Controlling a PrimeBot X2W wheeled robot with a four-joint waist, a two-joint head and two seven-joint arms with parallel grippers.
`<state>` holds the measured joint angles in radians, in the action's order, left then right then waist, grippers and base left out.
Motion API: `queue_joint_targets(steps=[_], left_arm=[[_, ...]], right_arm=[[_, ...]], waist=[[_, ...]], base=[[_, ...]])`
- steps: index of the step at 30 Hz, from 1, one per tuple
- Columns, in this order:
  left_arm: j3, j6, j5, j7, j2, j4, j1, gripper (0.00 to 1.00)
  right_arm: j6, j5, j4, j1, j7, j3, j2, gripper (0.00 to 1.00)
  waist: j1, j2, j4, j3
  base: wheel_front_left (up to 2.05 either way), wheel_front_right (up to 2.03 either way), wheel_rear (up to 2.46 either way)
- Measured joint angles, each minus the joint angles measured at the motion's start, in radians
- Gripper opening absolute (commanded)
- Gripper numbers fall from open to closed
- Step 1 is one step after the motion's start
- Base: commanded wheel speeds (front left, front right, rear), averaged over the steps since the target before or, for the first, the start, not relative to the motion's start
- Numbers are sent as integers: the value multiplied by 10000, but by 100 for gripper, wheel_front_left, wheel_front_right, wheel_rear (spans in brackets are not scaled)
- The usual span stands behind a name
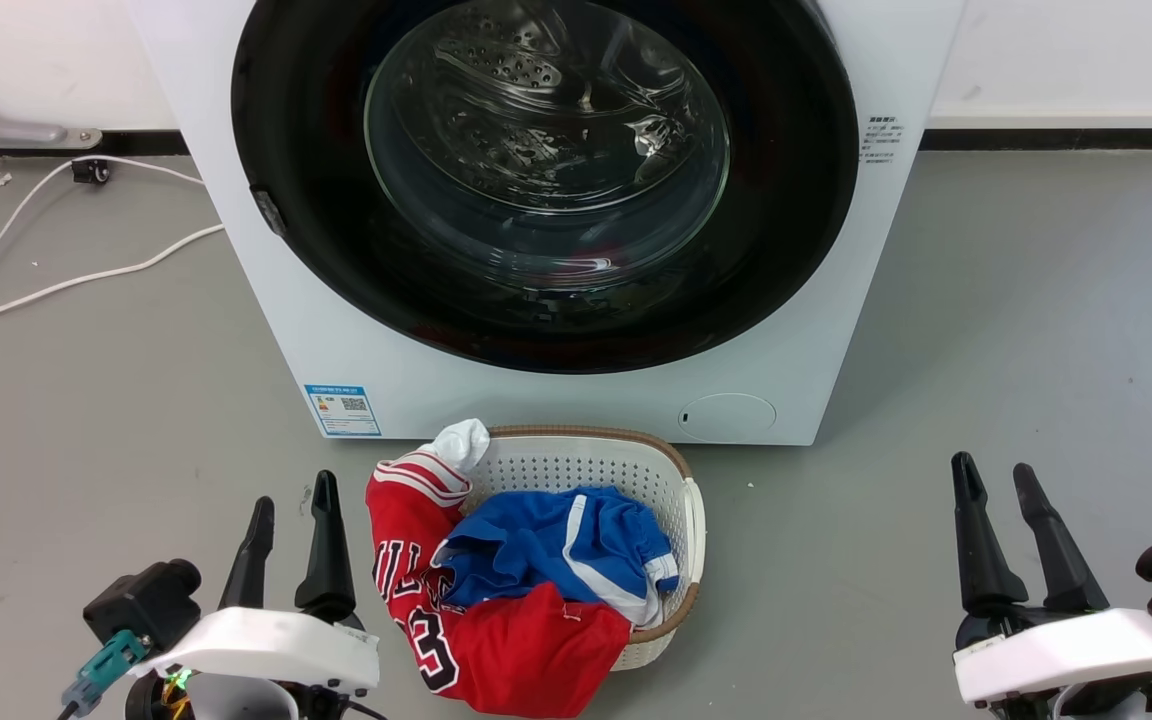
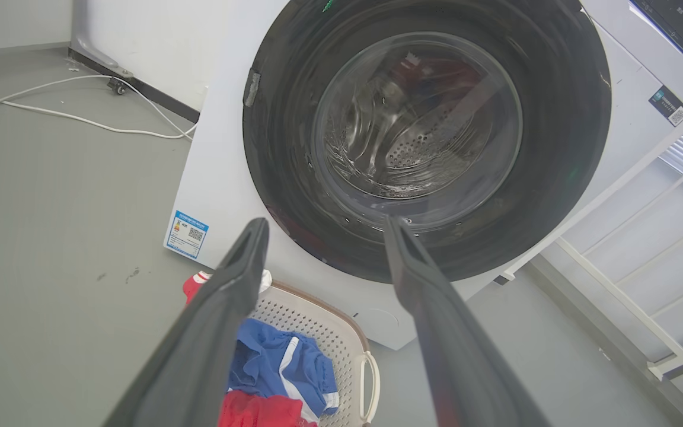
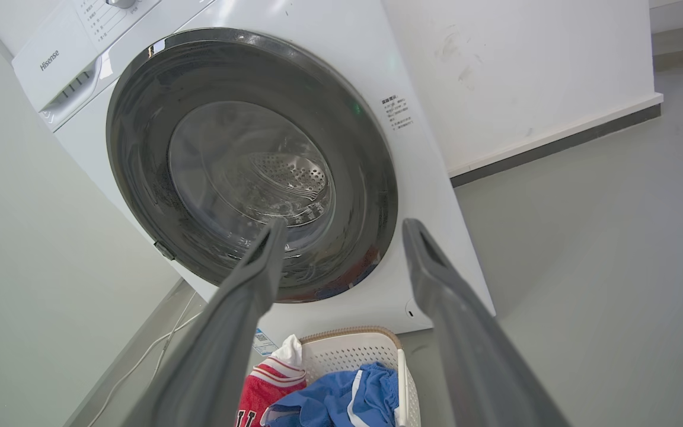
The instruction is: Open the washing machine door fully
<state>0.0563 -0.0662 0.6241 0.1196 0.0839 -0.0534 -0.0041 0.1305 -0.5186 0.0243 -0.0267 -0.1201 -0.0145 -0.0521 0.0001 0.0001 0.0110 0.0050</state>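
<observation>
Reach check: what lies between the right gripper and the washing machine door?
Head view: bare floor, then the washing machine's white front, separate the right gripper from the washing machine door; the laundry basket stands aside.

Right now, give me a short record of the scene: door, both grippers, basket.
door: washing machine door shut, flush on the washing machine
left gripper: open, empty, away from the door
right gripper: open, empty, away from the door
basket: laundry basket before the machine, holding red jersey and blue garment
cable: white cable on floor, left
</observation>
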Motion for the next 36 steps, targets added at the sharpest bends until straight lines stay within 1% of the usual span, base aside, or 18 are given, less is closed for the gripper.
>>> queue_joint_targets(steps=[11, 24, 36], left_arm=[[228, -69, -1143, 297, 31, 272, 108, 100], [313, 92, -2345, 614, -17, 487, 217, 100], [286, 280, -3344, 863, -184, 518, 397, 100]], right_arm=[[0, 1174, -314, -173, -293, 79, 0, 100], [2, 2188, -752, -364, -606, 150, 0, 100], [2, 3005, -1007, -558, -859, 213, 0, 100]], waist=[[0, 0, 14, -4], [0, 0, 33, 10], [-1, 0, 54, 6]], base=[[0, 0, 0], [0, 0, 0], [0, 0, 0]])
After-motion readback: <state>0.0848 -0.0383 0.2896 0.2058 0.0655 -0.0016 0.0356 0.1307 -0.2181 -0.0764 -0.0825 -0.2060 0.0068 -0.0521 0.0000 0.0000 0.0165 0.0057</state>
